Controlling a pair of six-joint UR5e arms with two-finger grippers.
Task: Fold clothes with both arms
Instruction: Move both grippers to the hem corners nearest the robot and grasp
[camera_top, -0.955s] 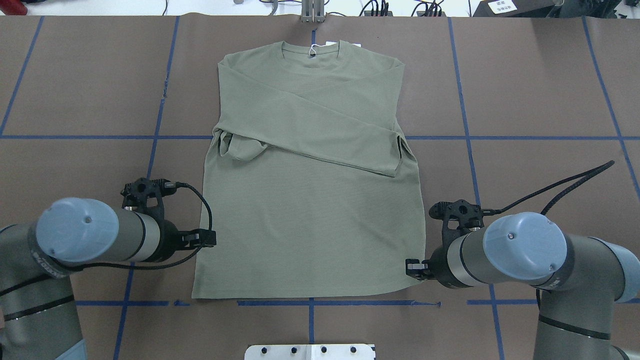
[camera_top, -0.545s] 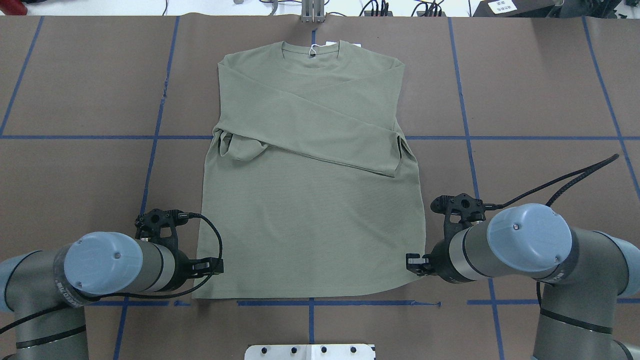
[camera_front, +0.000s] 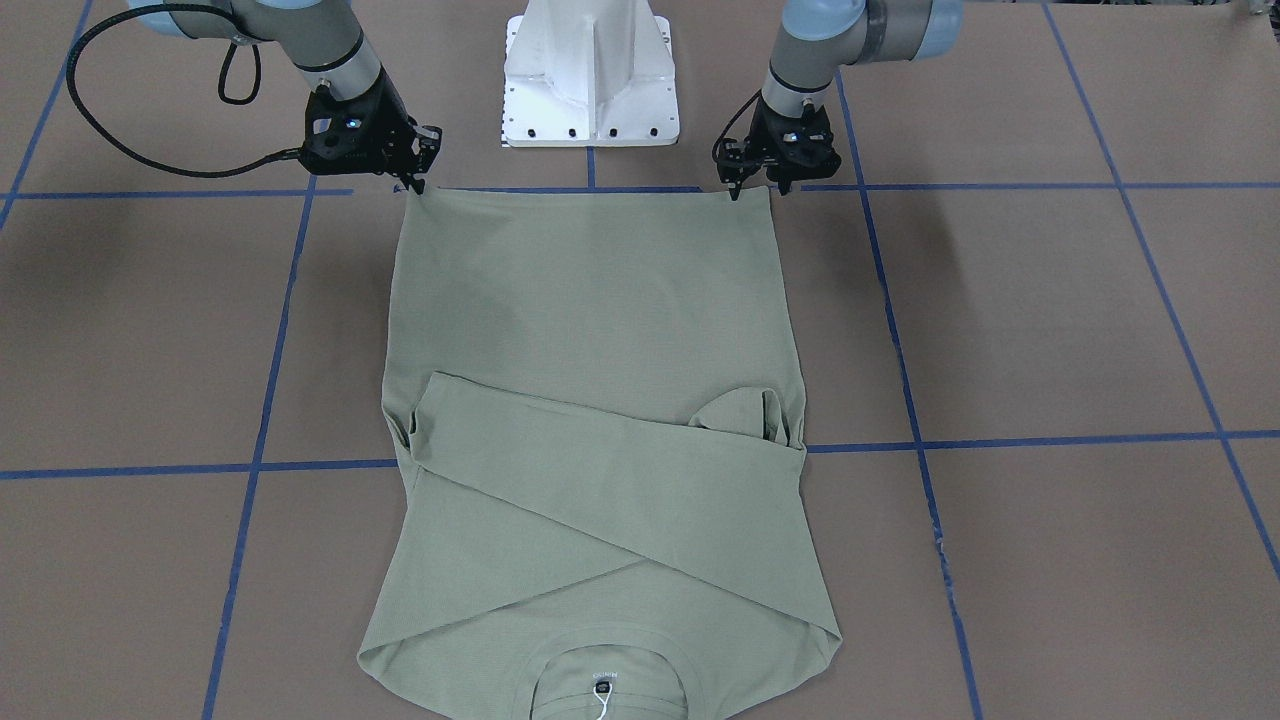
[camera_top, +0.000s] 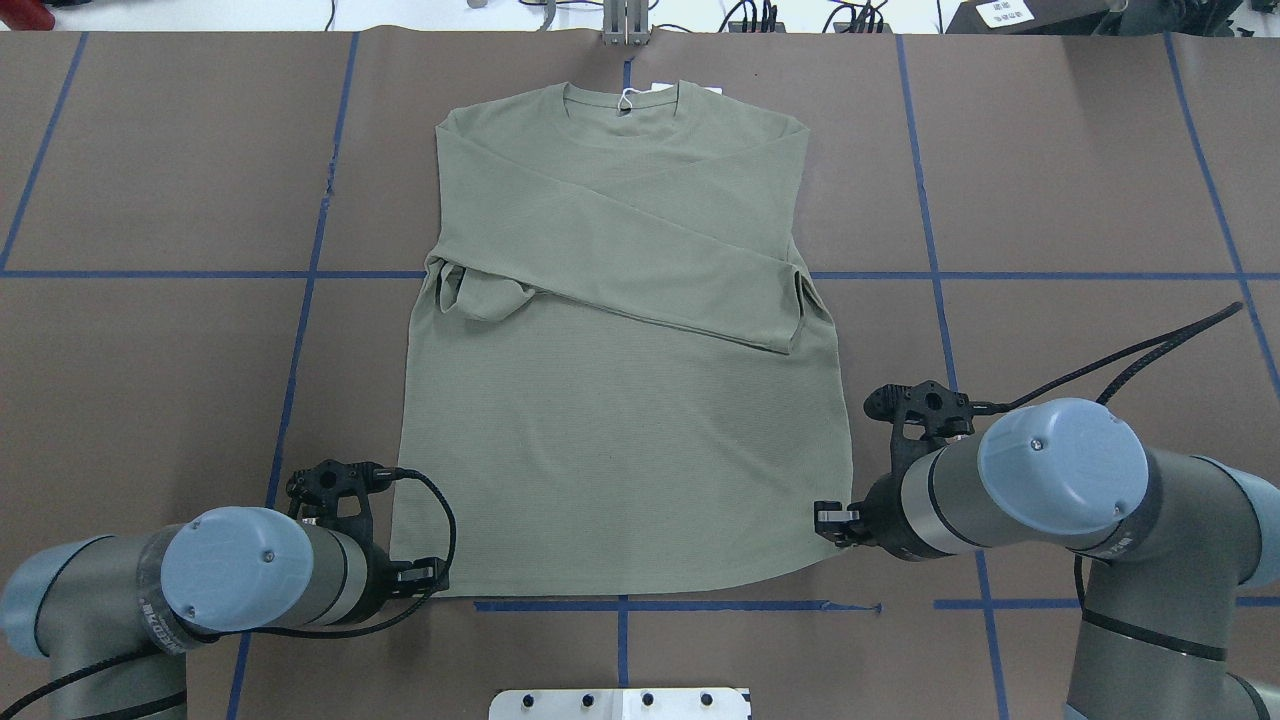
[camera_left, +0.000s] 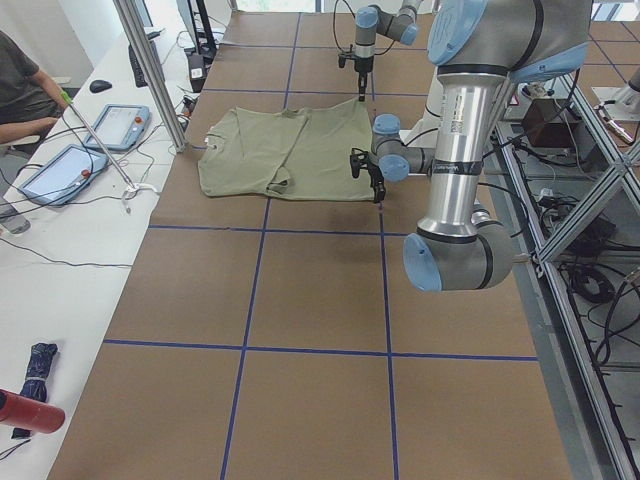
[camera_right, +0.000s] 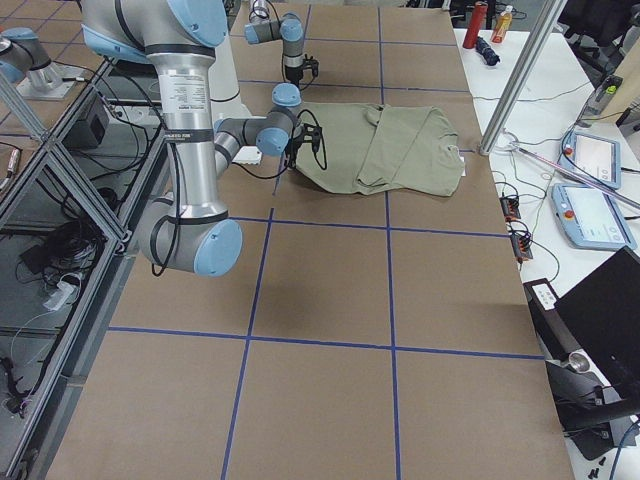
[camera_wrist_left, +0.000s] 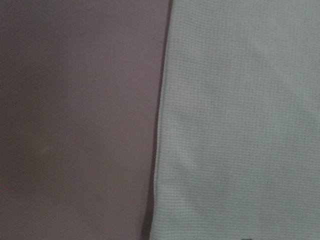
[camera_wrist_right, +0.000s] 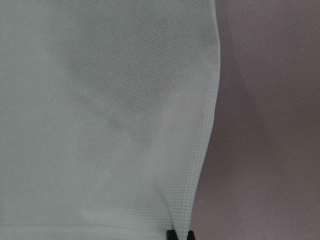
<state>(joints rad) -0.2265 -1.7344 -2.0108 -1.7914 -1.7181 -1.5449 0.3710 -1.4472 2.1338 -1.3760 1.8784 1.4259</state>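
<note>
The sage-green shirt (camera_top: 620, 400) lies flat on the table, collar at the far edge, both sleeves crossed over the chest. A white hang tag (camera_top: 627, 98) sits at the collar. My left gripper (camera_top: 428, 578) is at the shirt's near left hem corner; in the front-facing view (camera_front: 758, 190) its fingers stand apart, open. My right gripper (camera_top: 828, 522) is at the near right hem corner, also seen in the front-facing view (camera_front: 413, 186). In the right wrist view its dark fingertips (camera_wrist_right: 179, 234) are together on the hem edge of the shirt (camera_wrist_right: 100, 120).
The table is covered in brown paper (camera_top: 1050, 200) with a grid of blue tape lines (camera_top: 930, 250). The white pedestal base (camera_front: 592, 70) stands at the near edge between the arms. An operator and tablets (camera_left: 70, 160) are at the far side.
My left arm has moved back along the shirt's left edge to the near hem corner. My right gripper has stayed at the right hem corner.
</note>
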